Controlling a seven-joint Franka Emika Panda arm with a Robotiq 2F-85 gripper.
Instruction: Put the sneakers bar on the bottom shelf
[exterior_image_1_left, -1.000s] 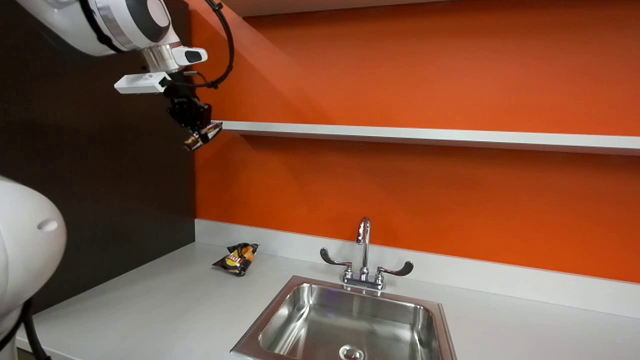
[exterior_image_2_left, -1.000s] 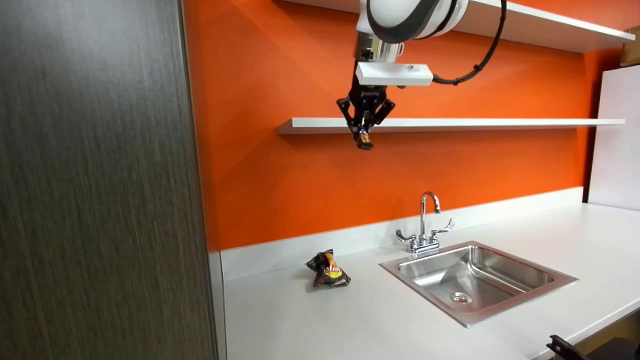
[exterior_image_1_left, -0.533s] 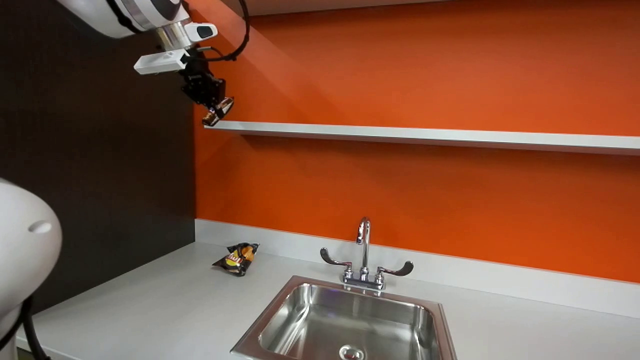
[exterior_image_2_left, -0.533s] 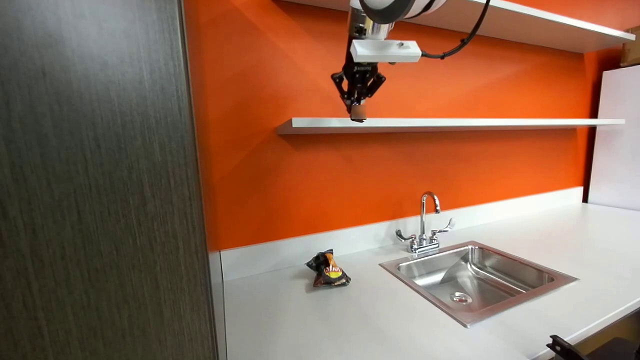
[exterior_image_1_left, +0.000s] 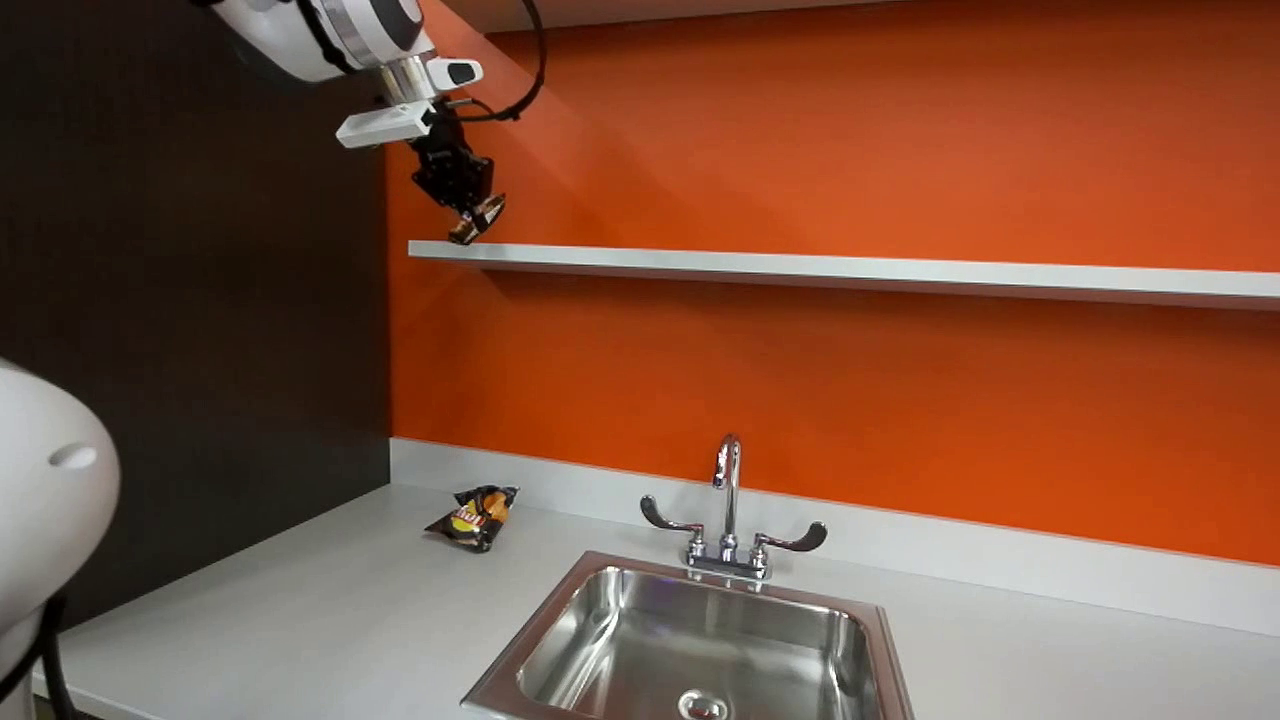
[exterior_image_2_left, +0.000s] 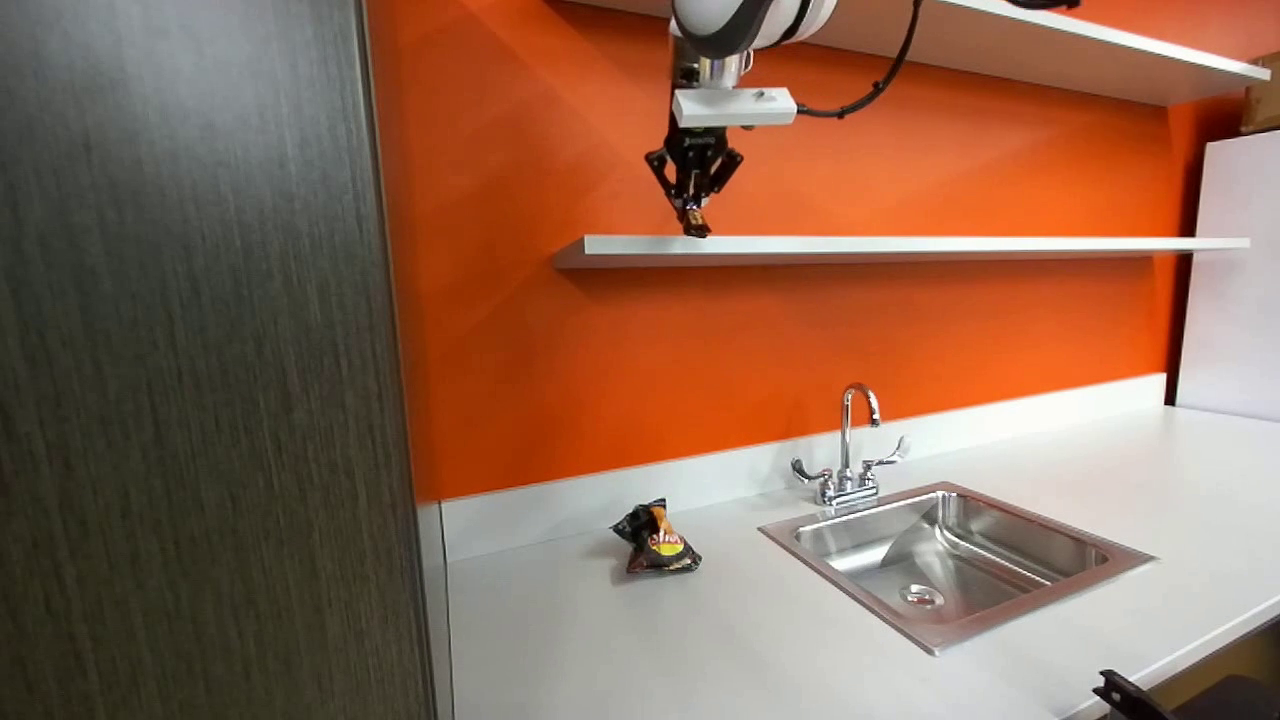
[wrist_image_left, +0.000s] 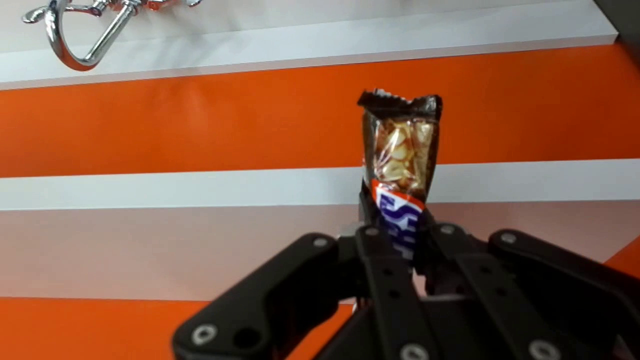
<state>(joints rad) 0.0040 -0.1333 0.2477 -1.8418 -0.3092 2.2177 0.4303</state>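
Note:
The Snickers bar (wrist_image_left: 400, 155) has a brown wrapper with a nut picture and blue, white and red lettering. My gripper (wrist_image_left: 397, 212) is shut on its lower half, and the other end sticks out past the fingertips. In both exterior views the gripper (exterior_image_1_left: 476, 208) (exterior_image_2_left: 692, 198) holds the bar (exterior_image_1_left: 463, 232) (exterior_image_2_left: 696, 223) tilted, its low end just above the line of the white lower shelf's front edge (exterior_image_1_left: 800, 266) (exterior_image_2_left: 900, 246), near the shelf's end. I cannot tell whether the bar is over the shelf. In the wrist view the shelf edge (wrist_image_left: 200, 190) passes behind the bar.
An upper shelf (exterior_image_2_left: 1100, 35) hangs above. A dark panel (exterior_image_1_left: 220, 350) stands beside the shelf's end. A black chip bag (exterior_image_1_left: 478, 518) lies on the counter below, near the sink (exterior_image_1_left: 530, 625) and faucet (exterior_image_1_left: 729, 500). An orange wall is behind.
The gripper and bar have risen from in front of the shelf edge to above its line in both exterior views. They have also shifted sideways, with the bar held throughout.

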